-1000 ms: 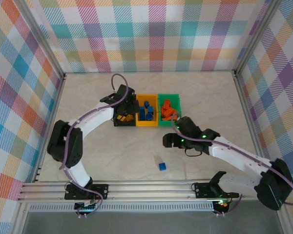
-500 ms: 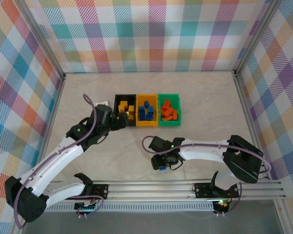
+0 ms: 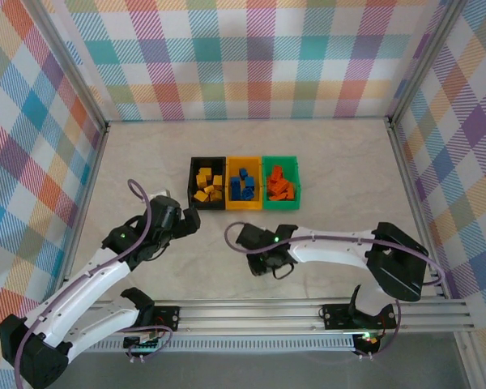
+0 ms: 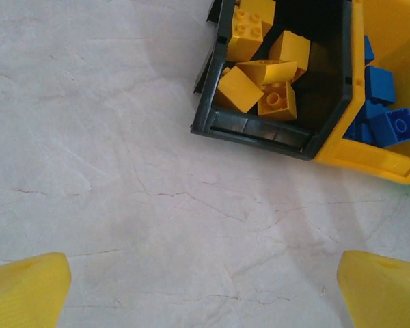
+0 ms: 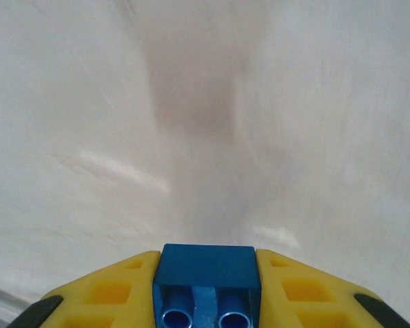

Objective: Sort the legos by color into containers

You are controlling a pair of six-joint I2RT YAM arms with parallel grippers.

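Observation:
A blue lego [image 5: 206,280] is clamped between the yellow fingers [image 5: 116,294] of my right gripper [image 5: 206,290], just above the table. From above, that gripper [image 3: 261,265] sits in front of the containers and covers the brick. The three joined containers hold sorted legos: yellow ones [image 3: 206,185] in the black bin [image 3: 207,207], blue ones [image 3: 242,183] in the yellow bin [image 3: 244,207], orange ones [image 3: 279,188] in the green bin [image 3: 281,206]. My left gripper [image 3: 189,223] hangs open and empty over bare table, short of the black bin [image 4: 253,131]; its fingertips [image 4: 24,290] are spread wide.
Checked walls close off the table at the back and both sides. A metal rail [image 3: 251,308] runs along the near edge by the arm bases. The marble-look table top [image 3: 340,162] lies to the right of the bins.
My right gripper came down over the blue lego on the table and shut on it. My left arm pulled back from the black bin toward the near left, still open.

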